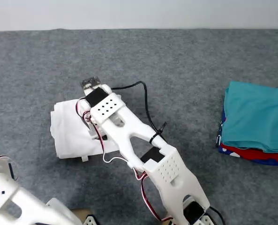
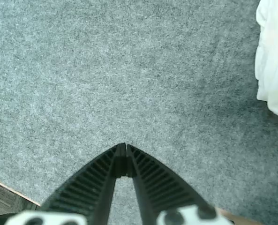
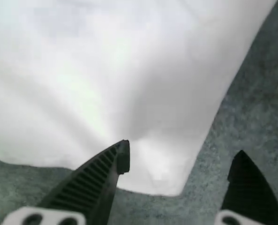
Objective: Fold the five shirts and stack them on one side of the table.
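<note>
A folded white shirt [image 1: 71, 129] lies on the grey carpeted table [image 1: 176, 61], left of centre. My right arm reaches across it, and its gripper [image 1: 90, 85] is at the shirt's right edge. In the right wrist view this gripper [image 3: 182, 164] is open, with one finger [image 3: 117, 161] over the white shirt [image 3: 106, 70] and the other over carpet beside the shirt's edge. My left gripper [image 2: 125, 157] is shut on nothing above bare carpet, and the white shirt [image 2: 272, 61] shows off to its side. The left arm [image 1: 7, 199] sits at the near left corner.
At the right side of the table stands a stack of folded shirts, with a teal one [image 1: 256, 117] on top, a red one [image 1: 251, 152] under it and a blue one [image 1: 270, 161] lower. A black cable [image 1: 146, 101] runs along the right arm.
</note>
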Robot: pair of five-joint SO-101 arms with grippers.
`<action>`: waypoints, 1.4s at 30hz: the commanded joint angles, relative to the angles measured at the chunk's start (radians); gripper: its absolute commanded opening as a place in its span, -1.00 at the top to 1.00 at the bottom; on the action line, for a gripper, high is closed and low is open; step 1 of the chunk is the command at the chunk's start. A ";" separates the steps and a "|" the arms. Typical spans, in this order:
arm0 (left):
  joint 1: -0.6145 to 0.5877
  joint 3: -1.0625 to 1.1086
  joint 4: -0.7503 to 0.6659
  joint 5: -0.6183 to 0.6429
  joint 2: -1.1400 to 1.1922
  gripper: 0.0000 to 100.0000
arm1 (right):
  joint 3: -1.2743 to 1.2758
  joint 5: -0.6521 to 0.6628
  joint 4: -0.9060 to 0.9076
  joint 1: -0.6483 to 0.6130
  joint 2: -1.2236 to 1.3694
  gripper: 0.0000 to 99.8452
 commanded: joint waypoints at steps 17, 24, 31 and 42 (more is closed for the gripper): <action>0.005 -0.004 -0.014 -0.005 -0.017 0.98 | -0.041 0.092 -0.062 -0.019 0.148 0.97; 0.005 -0.004 -0.017 -0.005 -0.017 0.98 | -0.095 0.175 0.079 0.031 0.087 0.98; 0.005 -0.004 -0.018 -0.005 -0.017 0.98 | -0.112 0.485 0.160 0.179 -0.054 0.98; 0.005 -0.005 -0.015 -0.006 -0.017 0.98 | -0.118 1.389 0.056 0.593 -0.047 0.98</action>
